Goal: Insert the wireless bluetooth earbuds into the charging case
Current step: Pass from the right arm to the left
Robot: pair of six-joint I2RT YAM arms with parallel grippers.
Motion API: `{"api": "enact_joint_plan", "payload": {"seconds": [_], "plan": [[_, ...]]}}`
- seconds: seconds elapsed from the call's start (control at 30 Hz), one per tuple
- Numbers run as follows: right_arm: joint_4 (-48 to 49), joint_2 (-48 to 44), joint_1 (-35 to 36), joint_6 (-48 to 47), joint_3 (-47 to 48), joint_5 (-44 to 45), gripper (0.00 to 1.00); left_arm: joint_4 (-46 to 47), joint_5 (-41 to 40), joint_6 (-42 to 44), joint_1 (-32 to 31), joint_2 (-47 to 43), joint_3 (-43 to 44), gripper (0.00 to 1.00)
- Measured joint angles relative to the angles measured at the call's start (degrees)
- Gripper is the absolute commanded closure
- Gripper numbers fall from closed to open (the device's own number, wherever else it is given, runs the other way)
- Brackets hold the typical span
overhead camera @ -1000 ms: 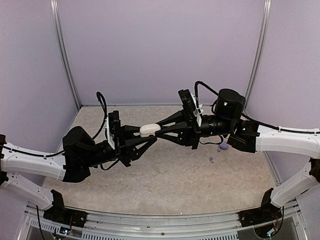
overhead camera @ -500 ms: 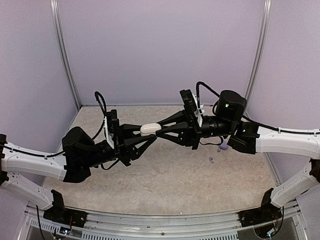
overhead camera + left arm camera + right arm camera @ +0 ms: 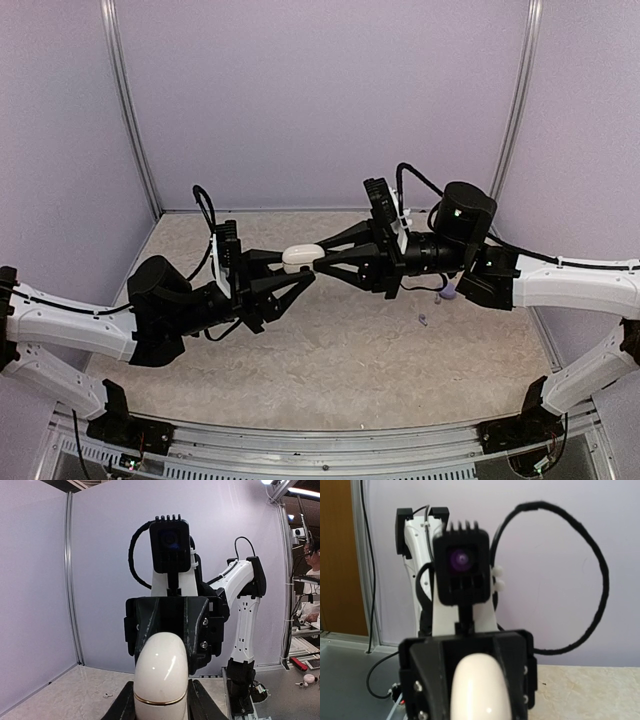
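Observation:
The charging case point(image 3: 301, 258) is a white, pebble-shaped shell with a thin gold seam. It is closed and held in the air between the two arms. My left gripper point(image 3: 292, 268) is part open around one end; in the left wrist view the case point(image 3: 161, 680) stands between the fingers point(image 3: 125, 707). My right gripper point(image 3: 319, 260) faces it, fingertips closed on the other end of the case point(image 3: 481, 690). One tiny pale earbud point(image 3: 423, 320) lies on the table at right. A lilac piece point(image 3: 449, 293) lies under the right arm. An earbud point(image 3: 106, 696) shows on the table.
The beige table point(image 3: 340, 370) is walled by lilac panels at the back and sides. Both arms stretch over its middle, well above the surface. A metal rail point(image 3: 320, 450) runs along the near edge.
Both arms and the case between them have shifted slightly to the right. The grips look the same.

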Motion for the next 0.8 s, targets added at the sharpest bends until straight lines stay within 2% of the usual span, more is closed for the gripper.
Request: {"api": "enact_joint_plan", "payload": {"seconds": [0.37, 0.67, 0.8], "plan": [[0.26, -0.26, 0.00, 0.07, 0.00, -0.04, 1.00, 0.07, 0.02, -0.13, -0.07, 0.35, 0.00, 0.73], [0.28, -0.26, 0.00, 0.09, 0.00, -0.37, 1.00, 0.07, 0.42, -0.50, -0.07, 0.28, 0.00, 0.85], [0.20, -0.26, 0.00, -0.24, 0.00, -0.42, 0.72, -0.13, 0.48, -0.46, -0.07, 0.13, 0.00, 0.89]]}}
